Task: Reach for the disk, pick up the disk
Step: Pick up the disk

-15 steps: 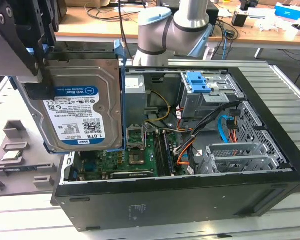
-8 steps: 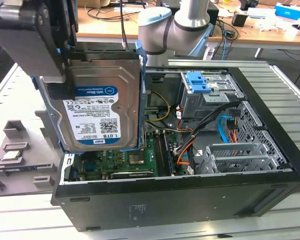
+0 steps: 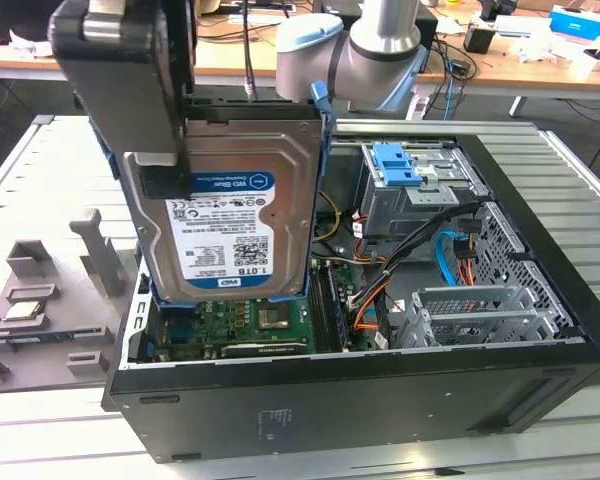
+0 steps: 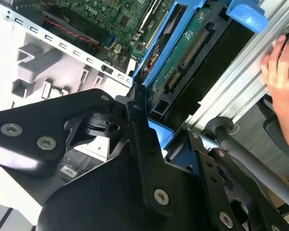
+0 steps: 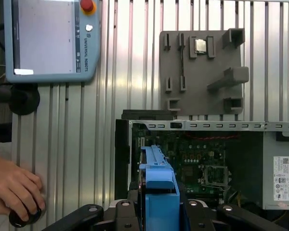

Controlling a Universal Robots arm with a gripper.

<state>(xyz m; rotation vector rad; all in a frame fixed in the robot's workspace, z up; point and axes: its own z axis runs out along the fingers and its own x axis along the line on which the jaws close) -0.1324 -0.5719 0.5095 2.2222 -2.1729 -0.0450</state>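
Silver disk [image 3: 230, 215] between claw [image 3: 160, 170] fingers

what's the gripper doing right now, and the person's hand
Gripper: shut on the flat silver metal disk with blue side rails, held above the open black computer case.
Person's hand: resting on a small black knob.

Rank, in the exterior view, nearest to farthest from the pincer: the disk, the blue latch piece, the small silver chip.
1. The disk: held in the pincer.
2. Small silver chip: on the grey tray, exterior view's left.
3. Blue latch piece: atop the drive cage, right.
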